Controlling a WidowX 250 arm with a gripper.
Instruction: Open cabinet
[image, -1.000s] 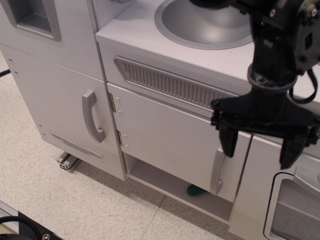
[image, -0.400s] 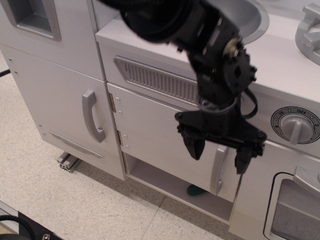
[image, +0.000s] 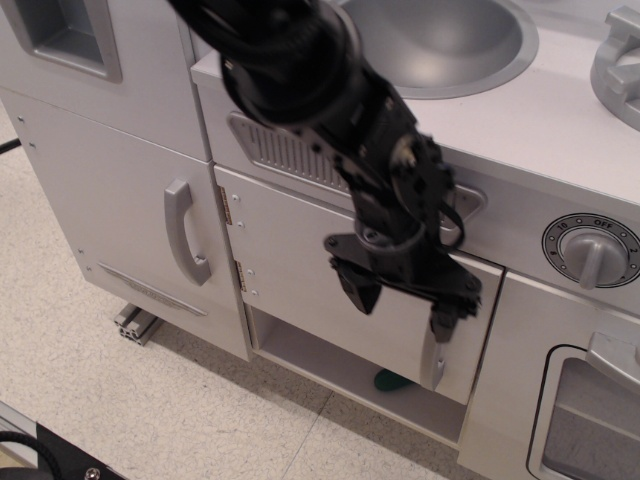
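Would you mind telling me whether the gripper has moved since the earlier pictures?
Yes. The gripper has moved left and down against the fixed dial, and now hangs open in front of the cabinet, near its handle.

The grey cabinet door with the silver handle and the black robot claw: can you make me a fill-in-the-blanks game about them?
1. The black robot gripper has its two fingers spread ____.
2. The squarish light grey cabinet door has its hinges on its ____ edge.
3. Under that door, a small ____ object peeks out.
4. The round silver sink bowl sits ____ the door.

Missing words: open; left; green; above
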